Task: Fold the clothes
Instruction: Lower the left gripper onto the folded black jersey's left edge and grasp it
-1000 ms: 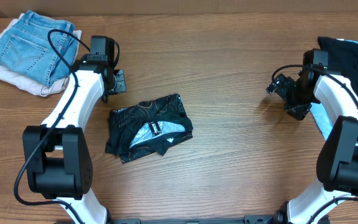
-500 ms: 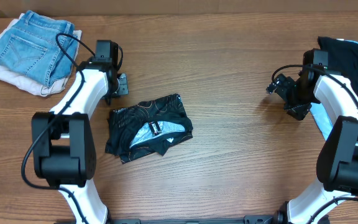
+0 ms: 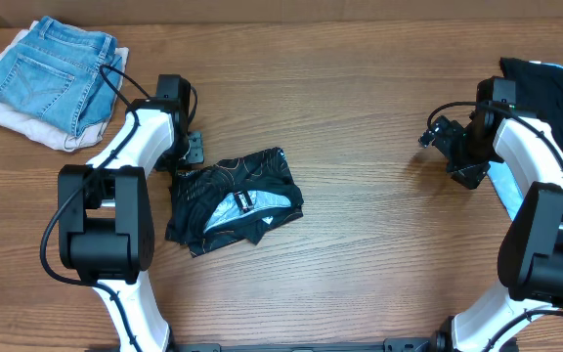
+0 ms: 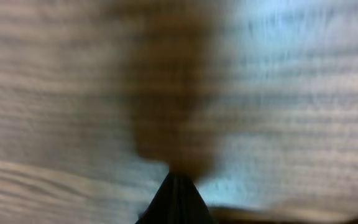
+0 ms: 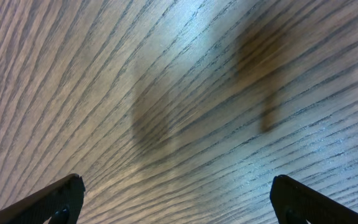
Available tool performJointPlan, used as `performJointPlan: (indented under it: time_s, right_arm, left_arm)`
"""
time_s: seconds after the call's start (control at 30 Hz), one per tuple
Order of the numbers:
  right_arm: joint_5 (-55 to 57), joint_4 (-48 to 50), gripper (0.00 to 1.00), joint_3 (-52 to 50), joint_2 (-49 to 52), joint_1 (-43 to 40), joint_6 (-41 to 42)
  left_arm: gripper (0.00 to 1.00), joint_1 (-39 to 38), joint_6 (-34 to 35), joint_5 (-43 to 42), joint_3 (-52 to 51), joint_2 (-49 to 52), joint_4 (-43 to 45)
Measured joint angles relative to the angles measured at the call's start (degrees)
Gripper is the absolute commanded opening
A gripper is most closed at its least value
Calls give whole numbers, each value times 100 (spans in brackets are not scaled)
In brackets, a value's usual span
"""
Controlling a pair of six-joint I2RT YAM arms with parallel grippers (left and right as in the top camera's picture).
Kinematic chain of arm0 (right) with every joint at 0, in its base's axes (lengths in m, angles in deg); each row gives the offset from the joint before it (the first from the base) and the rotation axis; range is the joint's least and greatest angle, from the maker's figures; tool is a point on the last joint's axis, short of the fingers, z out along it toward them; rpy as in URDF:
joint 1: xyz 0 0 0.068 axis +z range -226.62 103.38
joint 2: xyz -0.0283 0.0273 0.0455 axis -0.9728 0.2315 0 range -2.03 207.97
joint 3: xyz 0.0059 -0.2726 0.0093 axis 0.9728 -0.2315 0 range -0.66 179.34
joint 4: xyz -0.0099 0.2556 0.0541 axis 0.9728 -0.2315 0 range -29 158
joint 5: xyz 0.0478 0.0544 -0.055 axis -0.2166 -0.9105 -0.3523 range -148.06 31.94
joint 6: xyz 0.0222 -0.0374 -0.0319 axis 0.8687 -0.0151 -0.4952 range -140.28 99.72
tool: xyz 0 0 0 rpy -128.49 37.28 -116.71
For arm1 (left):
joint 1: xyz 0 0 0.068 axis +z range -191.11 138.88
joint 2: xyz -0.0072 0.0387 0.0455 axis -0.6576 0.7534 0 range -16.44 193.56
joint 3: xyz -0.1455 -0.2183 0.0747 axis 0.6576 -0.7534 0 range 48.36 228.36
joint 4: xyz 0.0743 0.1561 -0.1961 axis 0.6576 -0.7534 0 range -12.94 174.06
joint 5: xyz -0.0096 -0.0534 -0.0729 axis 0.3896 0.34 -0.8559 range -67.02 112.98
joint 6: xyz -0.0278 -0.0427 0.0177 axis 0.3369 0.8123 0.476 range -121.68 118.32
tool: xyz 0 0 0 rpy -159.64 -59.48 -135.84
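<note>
1. Although the left wrist view is blurred, the left gripper (image 4: 176, 194) shows its dark fingers pressed together into a single point, with nothing visible between them and only wood grain beyond.
2. Seen from overhead, this closed gripper sits low over the wood just beside the upper left corner of the crumpled black sports jersey with thin orange contour lines (image 3: 233, 196). Whether it touches the fabric cannot be told.
3. The right gripper (image 5: 182, 208) has its jaws spread wide, one black finger (image 5: 58, 199) in each lower corner of its wrist view and bare planks between them.
4. The jersey lies in a loose bundle left of centre on the brown wooden table (image 3: 360, 254), a pale blue-white patch showing in its middle, well apart from the right gripper.
5. Folded blue denim jeans (image 3: 52, 68) rest on a cream-white cloth (image 3: 8, 115) in the far left corner.
6. A black and light-blue garment (image 3: 547, 88) lies at the right edge, behind the right arm.
</note>
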Motion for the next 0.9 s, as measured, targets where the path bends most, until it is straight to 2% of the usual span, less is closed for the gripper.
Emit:
performJointPlan:
  time_s: [0.3,0.47,0.77,0.9]
  right_arm:
    - [0,-4,100,0,0,0,0]
    - [0,-2,100,0,0,-2,0]
    - [0,-2,100,0,0,0,0]
    - [0,-2,100,0,0,-2,-2]
  left_arm:
    - [4,0,177,-527,15,0,-787]
    - [4,2,249,-918,-48,-11,-933]
    - [4,-48,531,-2328,-566,-144,-1281]
    - [4,-319,629,-2848,-730,-103,-1473]
